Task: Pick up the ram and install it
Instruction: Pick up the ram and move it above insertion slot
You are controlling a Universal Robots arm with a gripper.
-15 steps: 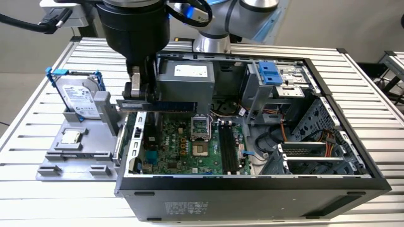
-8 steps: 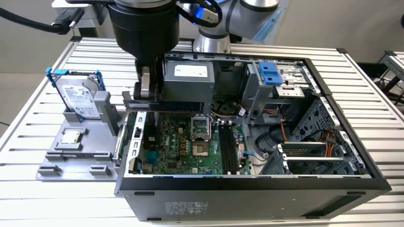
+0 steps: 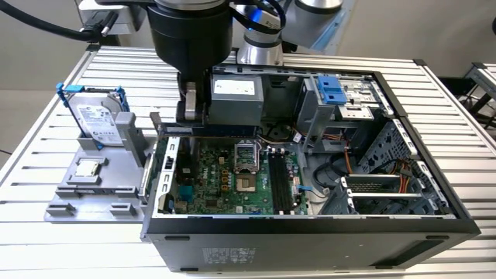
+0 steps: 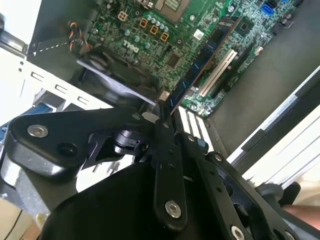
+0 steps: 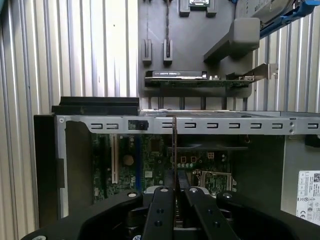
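1. The pick-up looks finished. The gripper (image 3: 190,116) is clenched on the ram (image 3: 225,124), pinching the thin dark blue stick towards one end. The rest of the stick juts out sideways and touches nothing beneath it.
2. In the second wrist view, the gripper (image 4: 162,102) has its fingers pressed against both faces of the ram (image 4: 200,60). The stick's row of dark chips runs out above the motherboard (image 4: 150,30).
3. The ram hangs in the air above the open computer case (image 3: 310,232). It sits over the far part of the motherboard (image 3: 217,174), towards the exterior view's left.
4. In the first wrist view, the ram (image 5: 174,150) shows edge-on as a thin line. It reaches out from the gripper (image 5: 174,189) as far as the case's slotted metal rail (image 5: 225,125).
5. The installing is not yet done, as I judge it. The long black memory slots (image 3: 280,180) lie lower on the board, towards the exterior view's right and apart from the ram. I see no stick standing in them.
6. From where I stand, the ram seems to lie crosswise to those slots rather than along them. By my reckoning, both lining up and seating are left to do.
7. On the slatted surface (image 3: 465,116) beside the case, a grey fixture (image 3: 93,192) holds a hard drive (image 3: 97,119) upright.
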